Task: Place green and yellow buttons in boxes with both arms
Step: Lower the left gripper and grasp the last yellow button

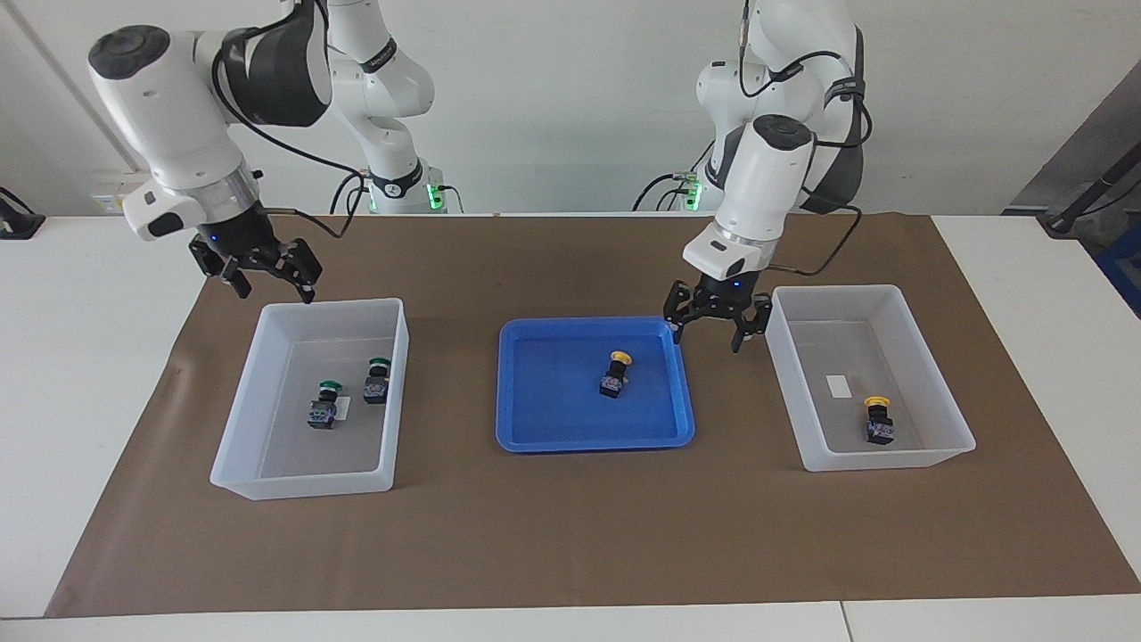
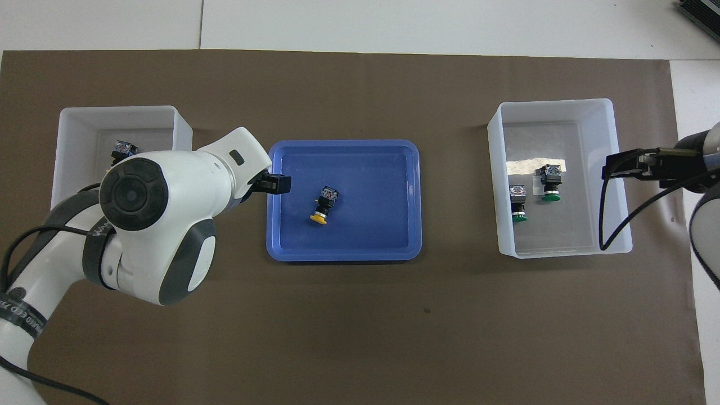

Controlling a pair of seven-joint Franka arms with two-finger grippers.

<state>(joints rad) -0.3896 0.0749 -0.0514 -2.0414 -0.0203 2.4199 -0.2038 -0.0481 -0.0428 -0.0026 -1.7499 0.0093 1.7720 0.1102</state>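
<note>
Two green buttons (image 1: 325, 406) (image 1: 377, 381) lie in the box (image 1: 303, 481) toward the right arm's end; they also show in the overhead view (image 2: 517, 205) (image 2: 550, 183). One yellow button (image 1: 878, 419) lies in the box (image 1: 891, 456) toward the left arm's end. The other yellow button (image 1: 615, 373) lies on its side in the blue tray (image 1: 593, 440); it also shows in the overhead view (image 2: 323, 205). My left gripper (image 1: 713, 337) is open and empty, well above the tray's edge beside that box. My right gripper (image 1: 276, 290) is open and empty, high over its box's rim farthest from the tray.
A brown mat (image 1: 570, 535) covers the table under both boxes and the tray. In the overhead view the left arm (image 2: 157, 225) covers much of the box (image 2: 67, 118) at its end; only the button's body (image 2: 122, 151) shows there.
</note>
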